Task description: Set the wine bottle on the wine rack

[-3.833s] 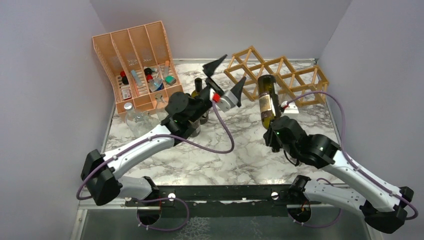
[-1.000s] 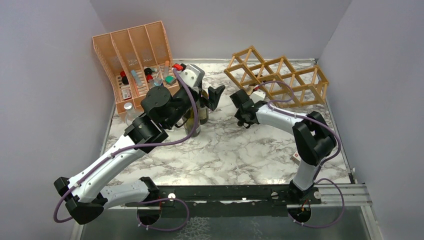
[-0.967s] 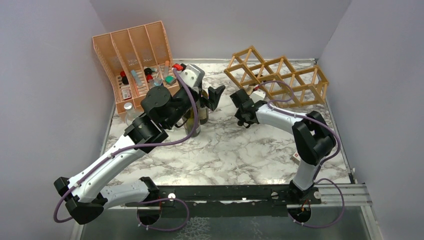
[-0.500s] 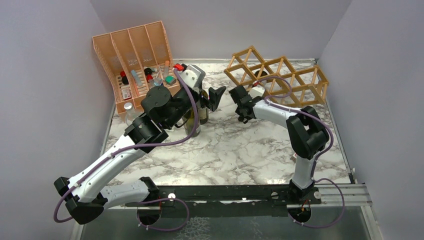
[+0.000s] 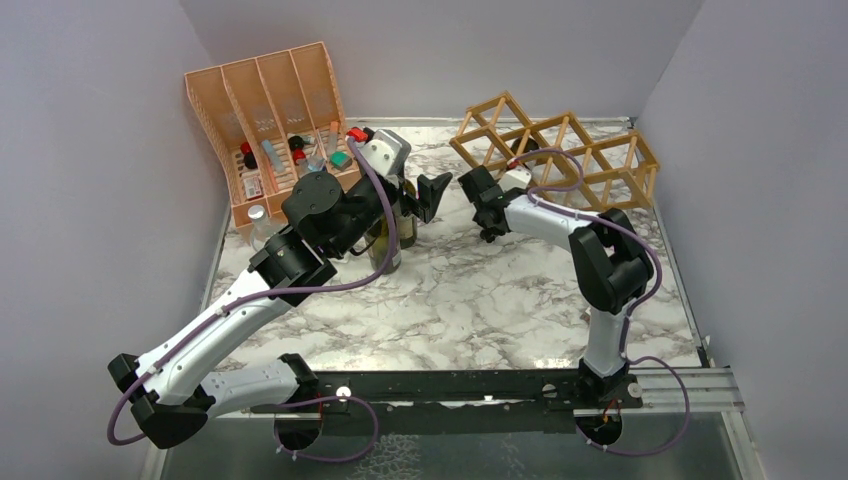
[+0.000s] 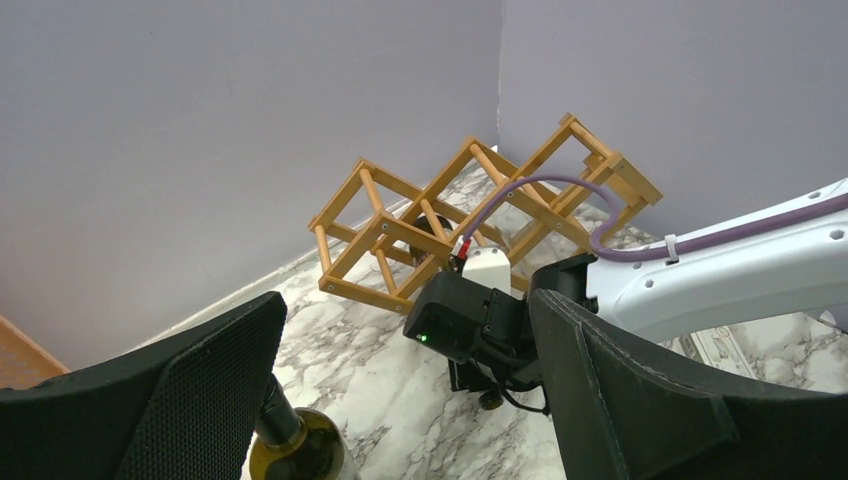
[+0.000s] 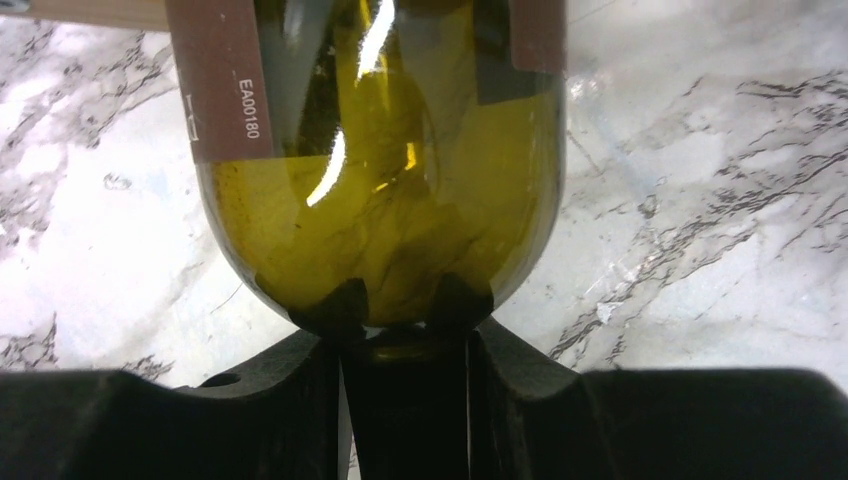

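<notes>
Jaws on the right arm [image 5: 540, 218] look clamped round the wine bottle [image 7: 380, 200] neck, its body nosing into the wine rack [image 5: 556, 150]; I'd slide it fully home before releasing. Left jaws gape.

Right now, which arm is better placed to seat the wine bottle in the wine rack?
Right: the right gripper holds the wine bottle by the wine rack; the left gripper is open, farther off.
</notes>
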